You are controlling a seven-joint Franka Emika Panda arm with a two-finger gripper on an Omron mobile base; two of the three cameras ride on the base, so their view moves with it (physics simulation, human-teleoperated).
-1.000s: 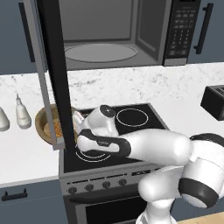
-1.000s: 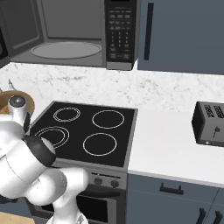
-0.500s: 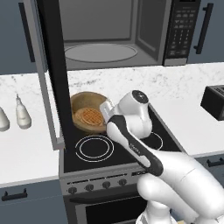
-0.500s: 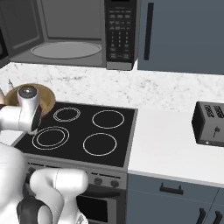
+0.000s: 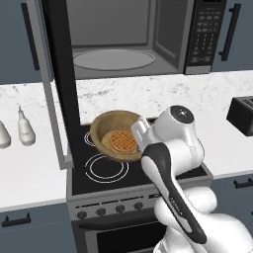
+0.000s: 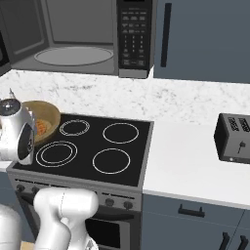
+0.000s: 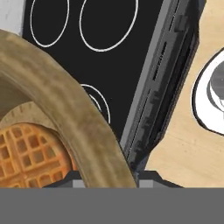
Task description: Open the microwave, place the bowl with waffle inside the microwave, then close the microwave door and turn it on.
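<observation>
At the bottom of the hand view we see the bowl (image 7: 65, 109), its wooden rim running between the jaws, which are clamped on it, with the waffle (image 7: 30, 153) lying inside at lower left. In the left base view the bowl (image 5: 118, 136) sits at frame centre, held tilted above the stove (image 5: 99, 173), the arm (image 5: 173, 163) rising from the lower right. Farther back, in the upper part of that frame, the microwave (image 5: 148, 39) stands open over the stove, its door (image 5: 59, 84) swung out at upper left and the turntable (image 5: 113, 59) bare.
</observation>
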